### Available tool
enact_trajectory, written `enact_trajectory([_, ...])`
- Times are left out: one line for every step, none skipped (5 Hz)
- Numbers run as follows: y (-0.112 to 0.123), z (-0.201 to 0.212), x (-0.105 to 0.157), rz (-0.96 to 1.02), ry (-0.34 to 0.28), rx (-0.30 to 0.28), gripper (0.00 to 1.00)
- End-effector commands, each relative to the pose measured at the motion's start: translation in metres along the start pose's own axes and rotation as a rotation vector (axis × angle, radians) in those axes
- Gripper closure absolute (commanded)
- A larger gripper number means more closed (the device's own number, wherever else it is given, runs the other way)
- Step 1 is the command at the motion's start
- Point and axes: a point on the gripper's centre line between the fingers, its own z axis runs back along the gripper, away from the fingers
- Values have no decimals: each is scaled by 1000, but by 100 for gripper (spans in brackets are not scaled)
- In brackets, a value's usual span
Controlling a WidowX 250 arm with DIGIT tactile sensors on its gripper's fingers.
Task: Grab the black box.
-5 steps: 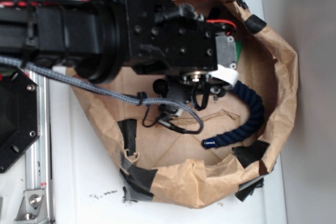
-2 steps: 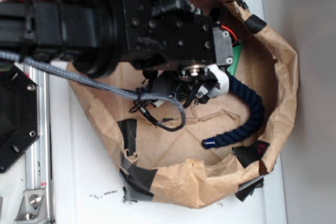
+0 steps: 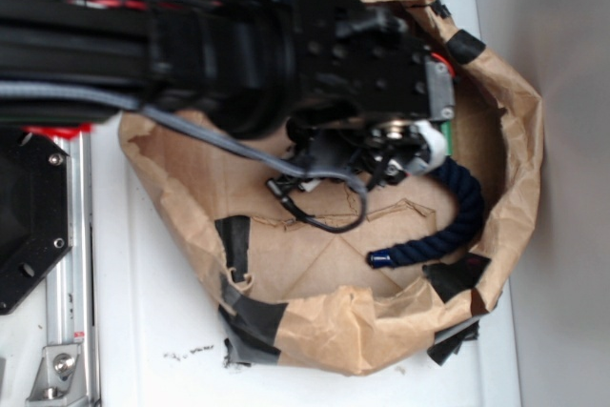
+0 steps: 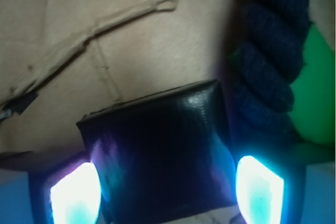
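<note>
One black box, one navy rope, one green block and one crumpled brown paper bag make up the scene, all on a white table. The bag is patched with several strips of black tape around its rim.

In the wrist view the black box lies flat on the paper floor of the bag, directly between the two glowing fingers of the end effector. The fingers stand spread, one at each side of the box, at 9 and 3 o'clock of it; whether the pads touch its sides cannot be told. The box is nearly square, so it has no clear long axis; its top edge runs slightly tilted, rising toward 2 o'clock, and one corner points to about 1 o'clock. The rope lies just beside the box at 3 o'clock, partly over the green block.

In the exterior view the box itself is hidden under the arm. Compared with a second ago, the arm's wrist has shifted toward 3 o'clock and now covers more of the bag's upper half, hiding nearly all of the green block. The rope's curl and the bag keep their places, the rope's free end at about 5 o'clock of the bag.
</note>
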Motion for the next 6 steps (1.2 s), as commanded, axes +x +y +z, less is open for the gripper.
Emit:
enact_trajectory([-27, -10, 5, -39, -20, -42, 0])
enact_trajectory([-46, -1, 7, -58, -46, -88, 0])
enact_trajectory([-64, 3, 13, -68, -60, -115, 0])
enact_trajectory([-68, 6, 17, -73, -65, -113, 0])
enact_trajectory([-67, 8, 20, -51, -73, -105, 0])
enact_trajectory([-64, 6, 23, -128, -54, -87, 0])
